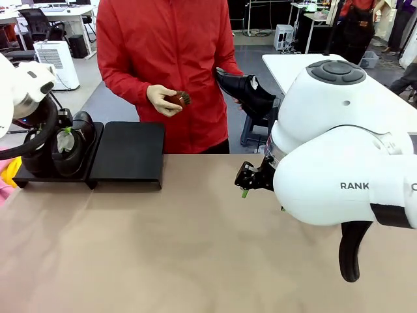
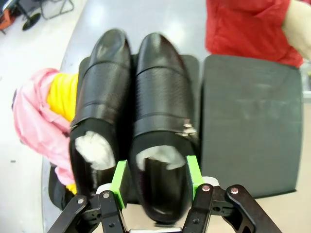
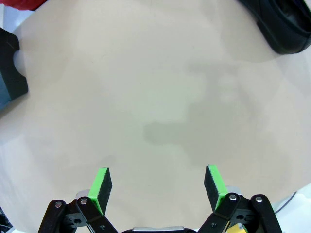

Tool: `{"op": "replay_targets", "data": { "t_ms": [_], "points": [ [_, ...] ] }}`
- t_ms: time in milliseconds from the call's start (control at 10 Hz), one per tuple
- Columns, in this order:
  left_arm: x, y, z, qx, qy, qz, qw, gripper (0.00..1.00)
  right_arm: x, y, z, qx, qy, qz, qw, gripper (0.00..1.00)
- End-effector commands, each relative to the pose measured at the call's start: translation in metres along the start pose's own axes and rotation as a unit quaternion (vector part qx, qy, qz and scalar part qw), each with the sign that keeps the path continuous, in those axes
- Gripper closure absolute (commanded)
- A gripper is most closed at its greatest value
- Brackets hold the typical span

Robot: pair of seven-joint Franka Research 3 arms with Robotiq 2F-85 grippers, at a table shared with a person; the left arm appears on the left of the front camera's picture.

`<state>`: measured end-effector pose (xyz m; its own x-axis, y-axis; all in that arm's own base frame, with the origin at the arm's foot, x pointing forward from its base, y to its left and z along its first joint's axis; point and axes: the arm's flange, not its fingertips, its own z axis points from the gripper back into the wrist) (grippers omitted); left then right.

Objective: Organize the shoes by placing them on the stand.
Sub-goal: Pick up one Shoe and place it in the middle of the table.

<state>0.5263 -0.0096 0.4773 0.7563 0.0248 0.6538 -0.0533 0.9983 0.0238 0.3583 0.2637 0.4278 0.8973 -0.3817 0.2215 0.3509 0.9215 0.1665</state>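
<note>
The left gripper (image 2: 155,177) is above the heel of a glossy, grained black shoe (image 2: 160,97) on the flat matte stand (image 2: 248,121); the right gripper (image 3: 158,182) has its fingers spread over the smooth beige table (image 3: 155,87).

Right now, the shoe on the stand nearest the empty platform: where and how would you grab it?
Grip the shoe across its heel end, beside the opening, coming from behind the heel. Its sides run parallel there; the left end effector clamps them so, one pad in the gap beside the neighbouring shoe.
</note>
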Motion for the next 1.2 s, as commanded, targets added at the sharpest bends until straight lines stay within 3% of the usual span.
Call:
{"op": "replay_targets", "data": {
  "t_ms": [0, 200, 400, 500, 700, 1000, 1100],
  "points": [
    [0.003, -0.037, 0.051, -0.044, -0.052, -0.048, 0.997, 0.39, 0.001, 0.001, 0.001, 0.003, 0.003, 0.004, 1.000, 0.00],
    [-0.005, -0.064, 0.091, -0.051, -0.080, -0.066, 0.993, 0.39, 0.001, 0.001, 0.001, 0.003, 0.003, 0.004, 1.000, 0.00],
    [-0.026, -0.085, 0.125, -0.033, -0.066, -0.094, 0.993, 0.39, 0.001, 0.001, 0.001, 0.003, 0.003, 0.004, 1.000, 0.00],
    [-0.034, -0.101, 0.136, -0.038, 0.011, -0.113, 0.993, 0.39, 0.001, 0.001, 0.001, 0.003, 0.003, 0.004, 1.000, 0.00],
    [-0.046, -0.131, 0.138, -0.117, 0.115, -0.107, 0.981, 0.39, 0.001, 0.001, 0.001, 0.003, 0.003, 0.004, 1.000, 0.00],
    [-0.076, -0.171, 0.137, -0.150, 0.178, -0.146, 0.961, 0.39, 0.001, 0.001, 0.001, 0.003, 0.003, 0.004, 1.000, 0.00],
    [-0.087, -0.180, 0.129, -0.154, 0.219, -0.191, 0.944, 0.39, 0.001, 0.001, 0.001, 0.003, 0.003, 0.004, 1.000, 0.00]
  ]
}}
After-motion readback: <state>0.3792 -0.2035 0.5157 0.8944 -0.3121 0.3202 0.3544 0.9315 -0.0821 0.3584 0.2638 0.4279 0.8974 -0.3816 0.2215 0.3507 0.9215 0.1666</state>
